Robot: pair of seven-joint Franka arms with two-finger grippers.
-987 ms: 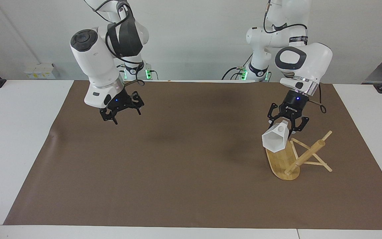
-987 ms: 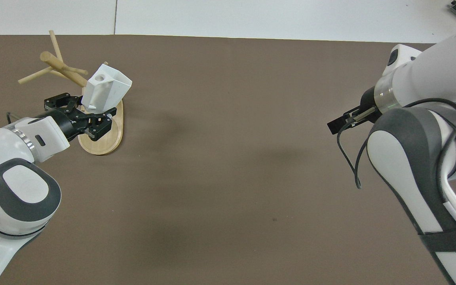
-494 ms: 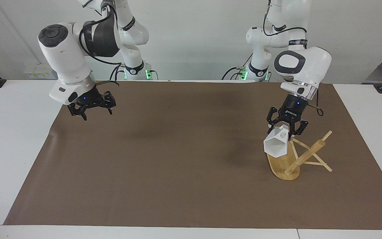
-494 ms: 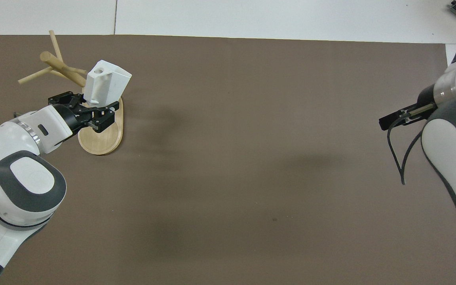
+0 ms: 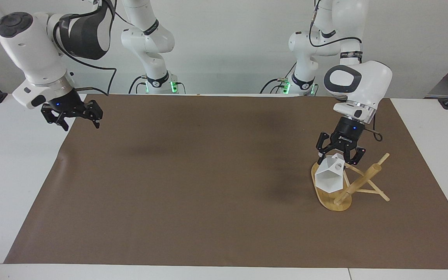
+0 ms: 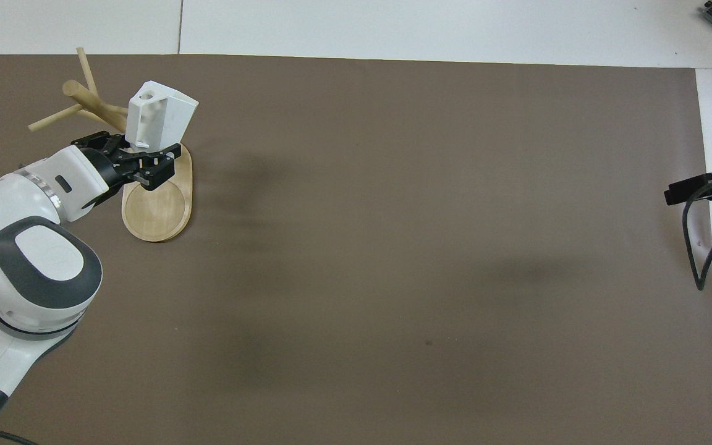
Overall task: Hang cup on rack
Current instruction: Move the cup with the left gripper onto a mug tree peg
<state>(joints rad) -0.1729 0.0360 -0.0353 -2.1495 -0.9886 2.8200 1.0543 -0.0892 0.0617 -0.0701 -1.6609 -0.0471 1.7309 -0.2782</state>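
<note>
Left gripper [image 5: 340, 154] is clenching the cup [image 5: 329, 175] by the base end, fingers pinched on it. Cup is hanging in the air, tipped on its side, its open polygonal mouth facing away from the robots. Its flat handle with the round hole is pointing up and toward the post.

Rack [image 5: 342, 182] is sitting at the left arm's end of the mat [image 5: 208, 186]. Oval base is lying flat; the thick post is leaning, thin pegs sticking out from it at angles. Cup is hovering over the base, just beside the post and pegs. I cannot tell whether the handle is touching a peg; no peg is showing through the hole.

From overhead: cup [image 6: 159, 117] is sitting over the end of the base farther from the robots, gripper [image 6: 135, 159] directly under it in that view, the rest of the rack's [image 6: 158, 207] base lying bare.

Right gripper [image 5: 73, 114] is moving up in the air over the mat's edge at the right arm's end, well apart from everything. Its fingers are spread, gripping nothing. Overhead is catching only a dark edge of it [image 6: 696, 187] and a looping cable.
</note>
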